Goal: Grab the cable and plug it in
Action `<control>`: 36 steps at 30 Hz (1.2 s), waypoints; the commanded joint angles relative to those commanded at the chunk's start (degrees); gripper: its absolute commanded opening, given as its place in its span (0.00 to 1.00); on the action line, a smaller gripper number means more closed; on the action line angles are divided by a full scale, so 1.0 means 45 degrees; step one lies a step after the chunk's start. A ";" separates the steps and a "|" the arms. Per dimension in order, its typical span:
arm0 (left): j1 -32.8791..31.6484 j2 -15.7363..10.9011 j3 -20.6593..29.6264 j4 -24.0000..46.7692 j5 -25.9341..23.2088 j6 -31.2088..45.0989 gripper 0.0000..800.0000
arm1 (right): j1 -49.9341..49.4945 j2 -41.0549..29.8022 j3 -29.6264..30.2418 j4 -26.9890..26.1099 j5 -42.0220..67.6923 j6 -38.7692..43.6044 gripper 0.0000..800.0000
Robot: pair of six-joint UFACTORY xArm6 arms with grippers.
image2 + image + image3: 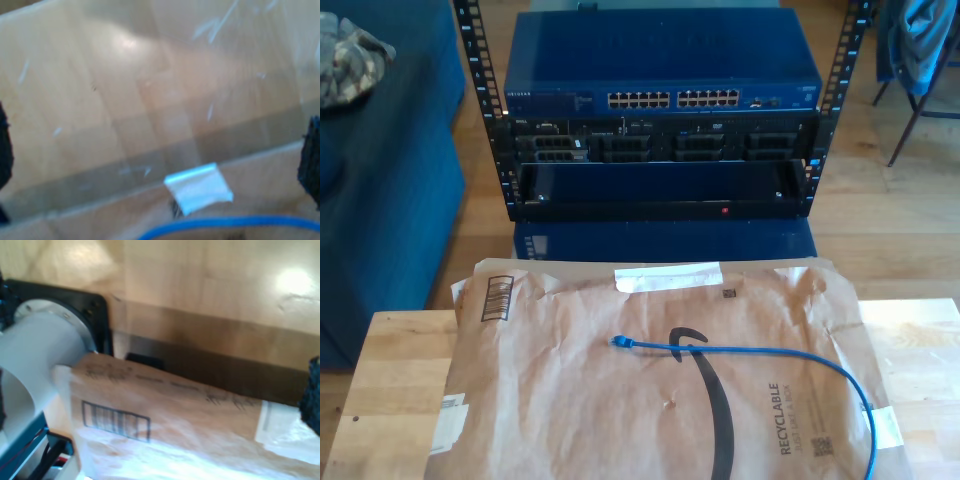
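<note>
Under my claws the brown paper [650, 390] lies matt and creased over the pale, smooth wood table [390, 390], with a glossy white label [199, 188] on its edge, the blue cable [750, 352] sleek plastic, and the rack [660, 110] beyond painted metal.

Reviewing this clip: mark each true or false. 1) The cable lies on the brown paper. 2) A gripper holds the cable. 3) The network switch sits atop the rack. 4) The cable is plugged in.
1) True: the thin bright blue cable lies on the brown paper mailer.
2) False: nothing grips it.
3) True: the blue network switch tops the black rack.
4) False: its plug end rests loose on the mailer.
</note>
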 joint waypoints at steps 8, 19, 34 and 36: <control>-0.1895 -0.0078 -0.0215 -0.0039 0.0039 -0.1875 1.00 | 0.4923 0.0098 -0.0332 0.0000 -0.0098 0.3731 0.99; -0.2305 0.0000 -0.0195 -0.0547 -0.0020 -0.2090 1.00 | 0.8342 0.2462 -0.1915 0.0000 -0.0234 0.5978 0.99; -0.2520 0.0059 -0.0078 -0.0567 -0.0293 -0.2247 1.00 | 1.0745 0.5392 -0.3516 0.0000 -0.2051 1.0198 0.99; -0.2501 0.0176 -0.0059 -0.0547 -0.0430 -0.2266 1.00 | 1.0940 0.5744 -0.3731 -0.0039 -0.2051 1.1253 0.99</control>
